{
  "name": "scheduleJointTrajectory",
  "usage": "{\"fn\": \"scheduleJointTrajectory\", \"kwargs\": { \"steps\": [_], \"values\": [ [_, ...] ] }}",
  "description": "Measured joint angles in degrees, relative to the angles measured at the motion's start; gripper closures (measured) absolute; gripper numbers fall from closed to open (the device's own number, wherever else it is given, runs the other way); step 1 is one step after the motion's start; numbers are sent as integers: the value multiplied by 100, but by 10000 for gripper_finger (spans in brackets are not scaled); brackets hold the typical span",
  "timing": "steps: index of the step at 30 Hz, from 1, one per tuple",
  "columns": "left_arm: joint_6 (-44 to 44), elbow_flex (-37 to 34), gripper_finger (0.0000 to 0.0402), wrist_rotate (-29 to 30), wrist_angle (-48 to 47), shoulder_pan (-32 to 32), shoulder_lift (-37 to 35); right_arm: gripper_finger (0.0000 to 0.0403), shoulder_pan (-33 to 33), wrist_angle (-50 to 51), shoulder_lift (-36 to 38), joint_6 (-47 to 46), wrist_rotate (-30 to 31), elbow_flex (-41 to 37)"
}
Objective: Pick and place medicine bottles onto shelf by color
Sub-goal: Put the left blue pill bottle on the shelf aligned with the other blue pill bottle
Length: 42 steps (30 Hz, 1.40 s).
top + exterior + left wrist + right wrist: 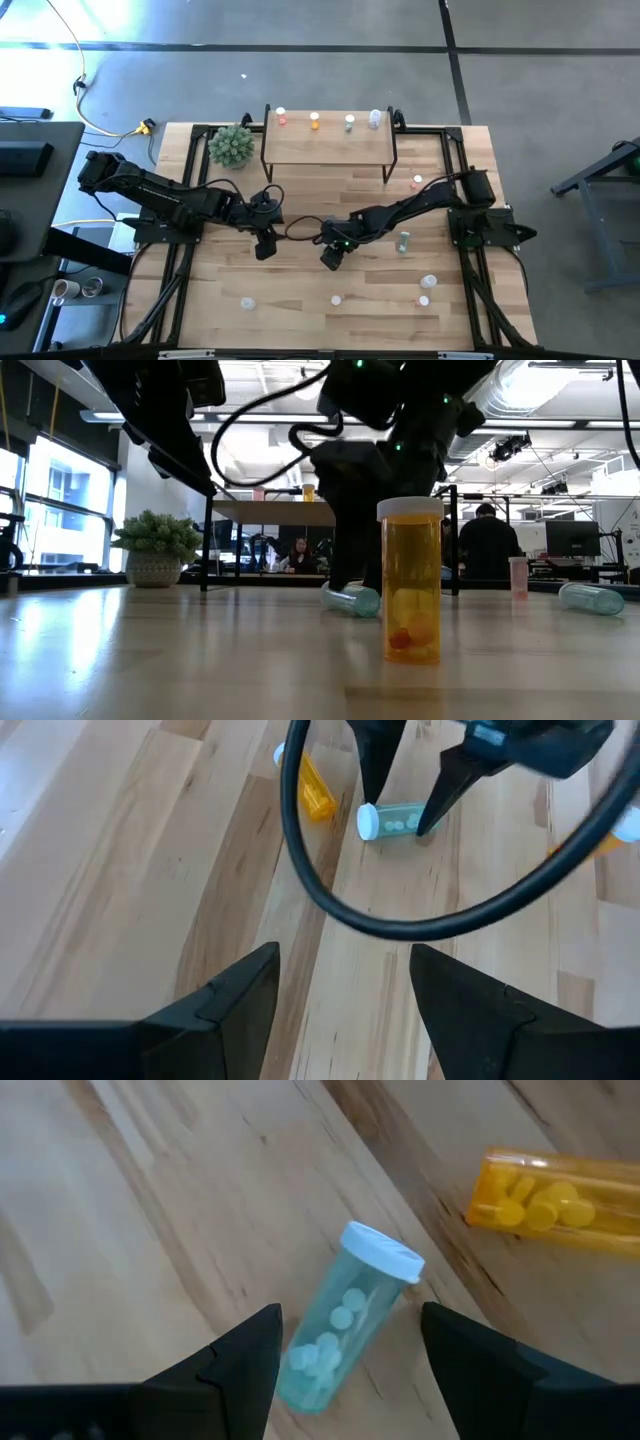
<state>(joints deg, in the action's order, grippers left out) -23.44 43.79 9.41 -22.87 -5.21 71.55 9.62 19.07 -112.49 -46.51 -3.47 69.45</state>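
The right gripper (345, 1350) hangs with fingers spread wide over a pale green translucent pill bottle with a white cap (340, 1325) lying on its side near the middle of the wood-plank table (300, 300); the bottle's base is in full view between the fingers. The left gripper (345, 990) hovers beside it, fingers apart, holding nothing. A black cable (400, 920) crosses its view. The low wooden shelf on black legs (328, 148) at the far edge carries four small bottles, colours hard to tell. Several white-capped bottles sit toward the near edge.

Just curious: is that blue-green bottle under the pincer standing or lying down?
Lying down: the blue-green bottle rests on its side between the right pincer's open fingers.
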Motion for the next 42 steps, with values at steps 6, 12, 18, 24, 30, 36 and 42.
{"fn": "scheduleJointTrajectory", "kwargs": {
  "steps": [6,12,18,24,30,36,42],
  "values": [
    [2,0,186,0,-2,0,0,171,-4,112,-57,-111,-54,20],
    [0,0,186,-1,-4,0,0,174,-4,182,-61,-236,-66,24],
    [-47,0,186,-165,-45,0,0,212,-4,295,-66,-281,-69,17],
    [-286,2,186,-728,-400,0,0,250,-4,454,-68,-298,-110,17],
    [-290,2,186,-763,-522,0,0,276,1,622,-78,-102,-150,118],
    [-189,2,186,-769,-558,0,0,309,14,1171,-120,422,-186,545],
    [-146,2,186,-769,-586,0,0,323,9,1361,-115,769,-64,816]
  ]
}}
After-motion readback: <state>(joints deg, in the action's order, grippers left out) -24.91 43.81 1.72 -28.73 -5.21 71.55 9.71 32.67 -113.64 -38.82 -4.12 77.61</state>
